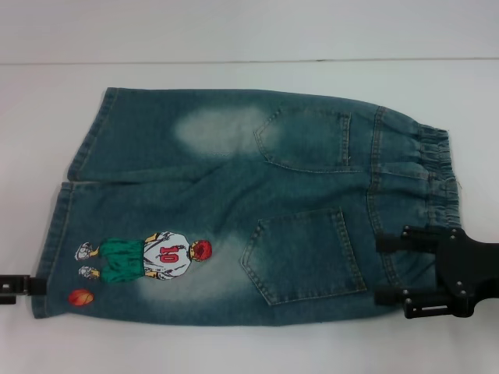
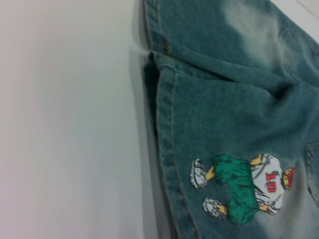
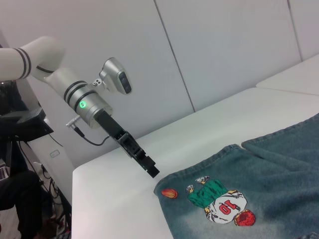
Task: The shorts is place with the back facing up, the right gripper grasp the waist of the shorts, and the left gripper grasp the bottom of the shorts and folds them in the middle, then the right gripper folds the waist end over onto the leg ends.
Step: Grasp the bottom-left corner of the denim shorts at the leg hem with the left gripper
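Observation:
The shorts [image 1: 234, 202] lie flat on the white table, back pockets up. The ruched waist [image 1: 433, 167] is at the right, and the bottom of the shorts, the leg ends [image 1: 58, 234], is at the left. The cartoon figure numbered 10 [image 1: 148, 257] is on the nearer leg. My right gripper [image 1: 387, 269] hovers open over the near corner of the waist, fingers pointing left. My left gripper [image 1: 15, 285] sits just off the near leg hem, close to an orange ball print [image 1: 80, 297]. The right wrist view shows that left gripper [image 3: 149, 168] tilted down toward the hem corner. The left wrist view shows the hem [image 2: 167, 129] and figure [image 2: 244, 186].
The white table [image 1: 234, 343] extends around the shorts, its far edge meeting a pale wall [image 1: 249, 31]. In the right wrist view the table's left edge [image 3: 75, 199] drops off toward dark equipment [image 3: 20, 189] beyond it.

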